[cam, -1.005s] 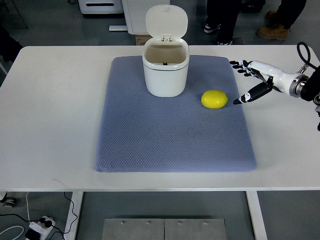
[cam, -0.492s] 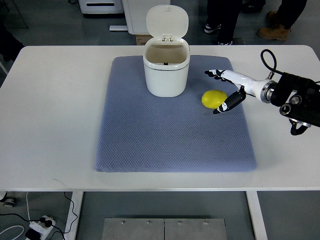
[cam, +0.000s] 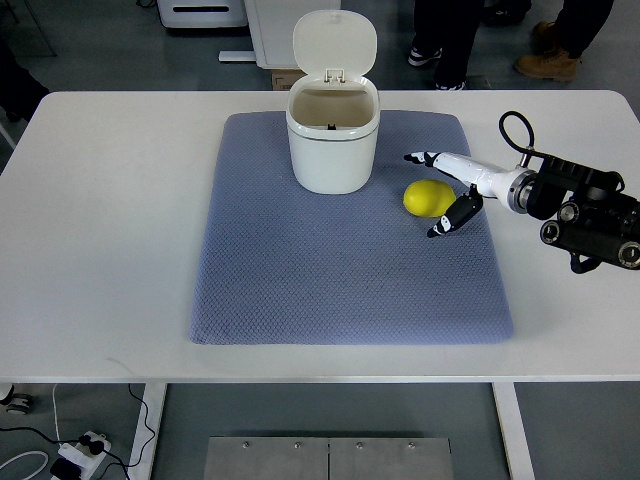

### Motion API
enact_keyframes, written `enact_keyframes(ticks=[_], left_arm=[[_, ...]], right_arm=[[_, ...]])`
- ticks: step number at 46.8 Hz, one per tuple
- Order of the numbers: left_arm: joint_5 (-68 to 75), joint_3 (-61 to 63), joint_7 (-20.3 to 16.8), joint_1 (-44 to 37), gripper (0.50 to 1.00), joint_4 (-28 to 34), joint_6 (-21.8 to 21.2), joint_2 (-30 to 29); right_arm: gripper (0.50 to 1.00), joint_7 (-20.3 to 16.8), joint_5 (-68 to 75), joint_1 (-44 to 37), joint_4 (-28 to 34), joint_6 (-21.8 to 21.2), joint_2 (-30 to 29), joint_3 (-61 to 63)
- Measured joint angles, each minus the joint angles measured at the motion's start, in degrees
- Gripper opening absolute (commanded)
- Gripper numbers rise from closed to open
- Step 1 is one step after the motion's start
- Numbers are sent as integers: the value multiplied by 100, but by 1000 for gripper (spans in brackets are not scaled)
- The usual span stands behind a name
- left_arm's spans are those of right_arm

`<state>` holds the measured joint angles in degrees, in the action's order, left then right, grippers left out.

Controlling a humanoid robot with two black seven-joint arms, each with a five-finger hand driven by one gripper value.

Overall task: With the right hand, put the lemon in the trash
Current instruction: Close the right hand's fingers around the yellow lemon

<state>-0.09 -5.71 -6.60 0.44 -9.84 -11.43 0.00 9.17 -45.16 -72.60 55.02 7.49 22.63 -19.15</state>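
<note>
Lemon [cam: 427, 198] first: you've got it lying on the blue-grey mat [cam: 300, 270], right of the white trash bin [cam: 332, 140] and slightly nearer you than the bin's base, close to it but not touching. Your right hand [cam: 447, 190] reaches in from the right edge and sits against the lemon's right side. Its fingers [cam: 425, 158] are spread apart, stretched past the far side of the fruit, and the dark thumb [cam: 450, 217] points down past the near side, so the lemon sits between them without being clamped. From this steep angle you can't tell whether the palm actually touches the peel. Behind the hand you see the white wrist, then the black forearm hardware [cam: 585, 210] with a cable loop, hanging over the bare white tabletop [cam: 100, 220] just off the mat's right edge.

Your bin stands upright on the far half of the mat, its lid [cam: 334, 42] flipped up and back, the mouth open. Beyond the tabletop's far edge, a person's shoes [cam: 545, 62] and dark trouser legs show on the floor, along with a white cabinet [cam: 275, 25].
</note>
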Motion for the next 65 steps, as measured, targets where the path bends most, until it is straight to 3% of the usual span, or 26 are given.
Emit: enact_keyframes(ticks=[21, 26, 41, 52, 65], left_arm=[[0, 0, 0, -1, 1000, 0, 0, 0], [0, 0, 0, -1, 1000, 0, 0, 0], [0, -3, 0, 1, 1000, 0, 0, 0], [0, -1, 1, 1, 1000, 0, 0, 0], [0, 0, 2, 0, 1000, 0, 0, 0]], right_arm=[[797, 85, -98, -1, -389, 236, -306, -359], [728, 81, -96, -17, -409, 236, -309, -361], [640, 144, -81, -52, -379, 227, -299, -361], [500, 224, -81, -57, -377, 206, -286, -357], [500, 342, 1, -88, -373, 133, -6, -358]])
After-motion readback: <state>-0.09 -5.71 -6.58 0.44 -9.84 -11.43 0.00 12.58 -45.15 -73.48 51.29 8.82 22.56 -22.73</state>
